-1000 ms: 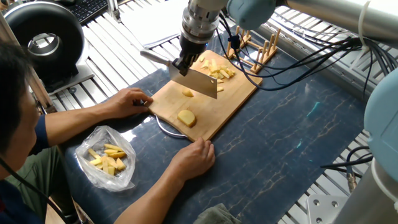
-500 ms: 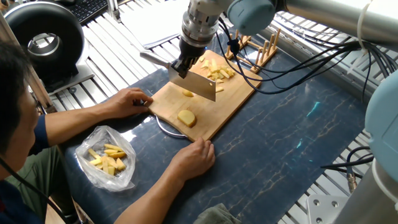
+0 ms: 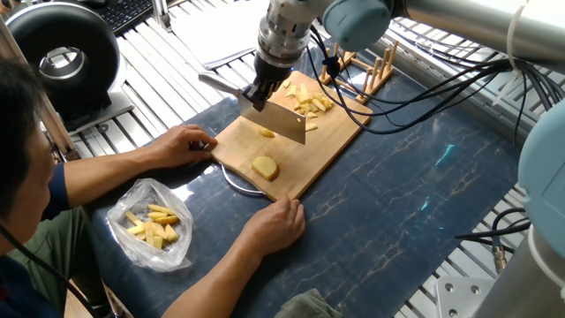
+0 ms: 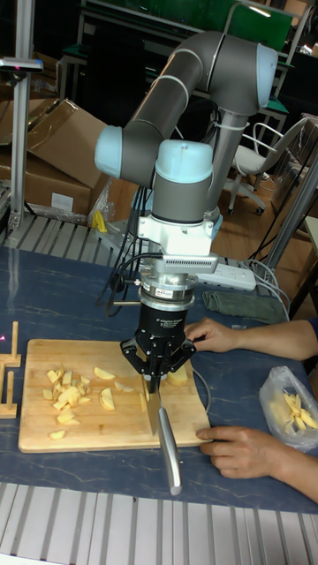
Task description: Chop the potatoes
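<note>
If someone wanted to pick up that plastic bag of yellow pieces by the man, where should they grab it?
Probably from above, pinching the loose crumpled rim of the plastic bag. It lies open and slumped on the table, mouth upward, so a top grip on the gathered plastic should keep the pieces inside.

Arm bent over, pincer pointing straight down

The grey-and-blue arm arches from its raised shoulder, folds at the elbow and drops its wrist vertically. The black pincer [image 4: 157, 371] hangs at the end with both fingers [image 4: 132, 351] angled inward and closed on a knife blade, also visible from the fixed view [image 3: 256, 92]. Cables trail from the wrist.
</note>
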Motion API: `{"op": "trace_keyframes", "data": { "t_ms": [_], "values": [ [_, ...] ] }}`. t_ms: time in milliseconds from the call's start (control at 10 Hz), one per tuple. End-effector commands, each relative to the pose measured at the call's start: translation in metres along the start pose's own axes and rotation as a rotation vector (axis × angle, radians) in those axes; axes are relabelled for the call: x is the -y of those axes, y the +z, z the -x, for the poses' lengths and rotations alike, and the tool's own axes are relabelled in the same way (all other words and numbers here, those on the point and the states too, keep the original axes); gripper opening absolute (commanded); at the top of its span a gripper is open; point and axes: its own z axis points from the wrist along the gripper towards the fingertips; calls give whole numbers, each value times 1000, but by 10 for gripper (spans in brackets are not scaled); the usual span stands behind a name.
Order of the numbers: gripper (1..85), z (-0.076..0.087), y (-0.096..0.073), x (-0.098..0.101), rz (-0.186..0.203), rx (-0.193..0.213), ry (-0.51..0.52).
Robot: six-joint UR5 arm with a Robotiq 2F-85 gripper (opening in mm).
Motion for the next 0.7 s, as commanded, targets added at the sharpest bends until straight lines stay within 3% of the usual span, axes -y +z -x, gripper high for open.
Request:
{"op": "trace_keyframes", "data": {
  "t_ms": [0, 600],
  "values": [
    [10, 3, -2, 0, 7, 8, 8],
    [10, 3, 0, 1, 8, 11, 7]
  ]
}}
